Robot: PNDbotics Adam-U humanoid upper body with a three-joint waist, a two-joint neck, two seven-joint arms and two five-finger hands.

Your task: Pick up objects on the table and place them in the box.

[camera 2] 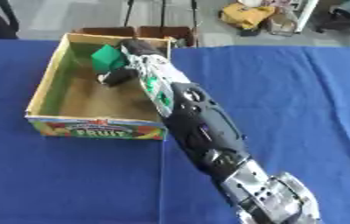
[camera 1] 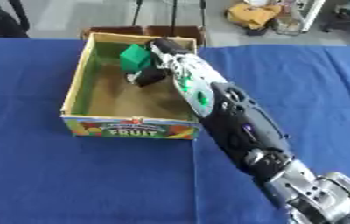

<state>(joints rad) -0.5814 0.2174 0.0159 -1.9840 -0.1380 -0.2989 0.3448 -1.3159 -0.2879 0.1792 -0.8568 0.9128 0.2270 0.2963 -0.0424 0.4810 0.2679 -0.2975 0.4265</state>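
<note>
Green block (camera 1: 136, 57) in right hand (camera 1: 149, 75) over box (camera 1: 77, 83).

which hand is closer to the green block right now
Right. The right hand reaches over the fruit box and its fingers are curled around the green block, holding it above the box's far end. The left hand shows in neither view.

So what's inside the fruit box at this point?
The right hand reaches into the box, fingers curled on a green block. Bare floor otherwise; the arm covers the right inner wall.
</note>
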